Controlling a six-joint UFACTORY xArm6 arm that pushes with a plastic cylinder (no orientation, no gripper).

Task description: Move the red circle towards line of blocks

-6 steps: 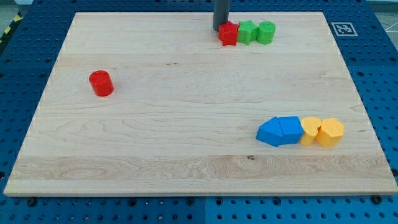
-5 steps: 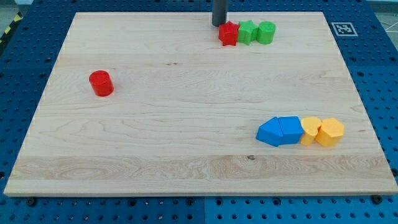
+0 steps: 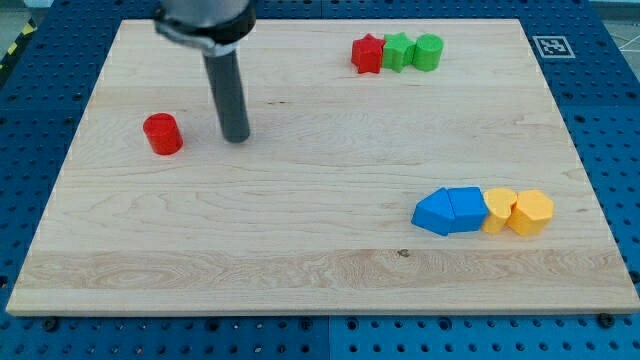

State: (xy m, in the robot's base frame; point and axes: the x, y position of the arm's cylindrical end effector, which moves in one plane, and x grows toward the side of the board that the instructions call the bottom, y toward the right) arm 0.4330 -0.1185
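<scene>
The red circle [image 3: 162, 134] stands at the view's left on the wooden board [image 3: 320, 260]. My tip [image 3: 237, 139] rests on the board just to the right of it, a short gap apart. A line of blocks lies at the lower right: two blue blocks [image 3: 449, 211], then a yellow block [image 3: 498, 211] and a yellow hexagon [image 3: 531, 212]. At the view's top, a red star [image 3: 367, 53], a green star [image 3: 398, 51] and a green cylinder [image 3: 428, 51] stand in a row.
A fiducial marker [image 3: 551, 45] sits beyond the board's top right corner. The blue perforated table [image 3: 615, 120] surrounds the board.
My tip has left the red star at the view's top and moved down and left across the board to a spot just right of the red circle. No block has moved.
</scene>
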